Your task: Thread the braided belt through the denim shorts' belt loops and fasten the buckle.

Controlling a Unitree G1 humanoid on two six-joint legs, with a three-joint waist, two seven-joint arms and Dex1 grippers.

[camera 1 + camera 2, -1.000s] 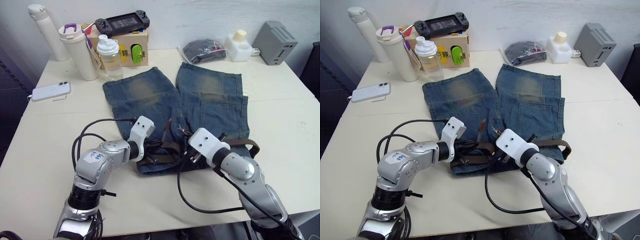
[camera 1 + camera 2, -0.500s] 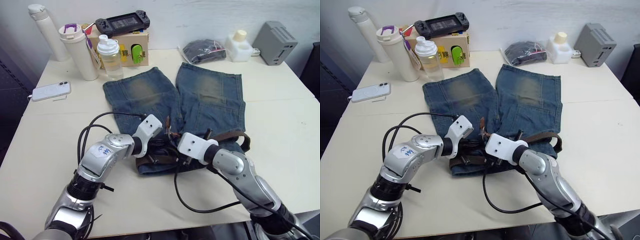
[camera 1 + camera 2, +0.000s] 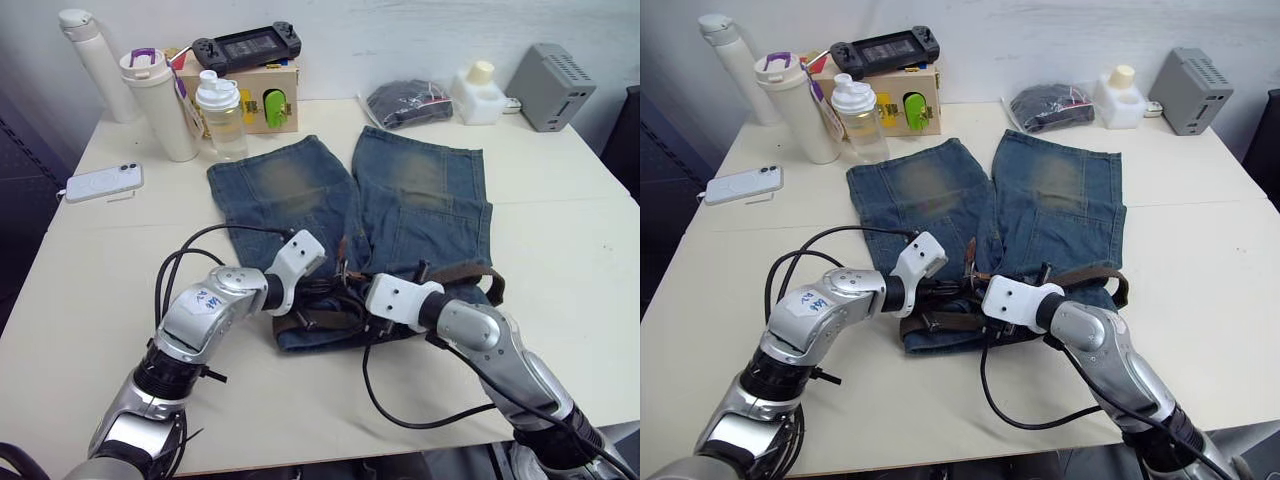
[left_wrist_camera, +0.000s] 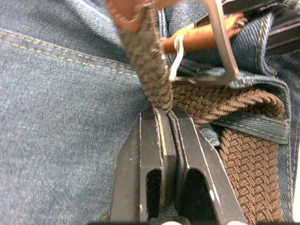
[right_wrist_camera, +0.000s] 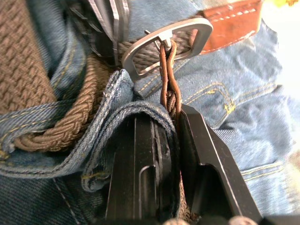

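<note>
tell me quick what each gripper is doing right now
Left gripper: shut on the braided belt, just short of the buckle.
Right gripper: shut on the belt's strap together with a fold of the denim shorts.

both arms reach inward, left gripper (image 4: 161, 123) and right gripper (image 5: 168, 123) clamped shut, facing each other, nearly touching.

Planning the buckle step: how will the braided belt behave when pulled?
Probably floppy: the braided belt bends sharply above the left gripper. Its weave likely resists slipping. The buckle may swing, being metal.
</note>
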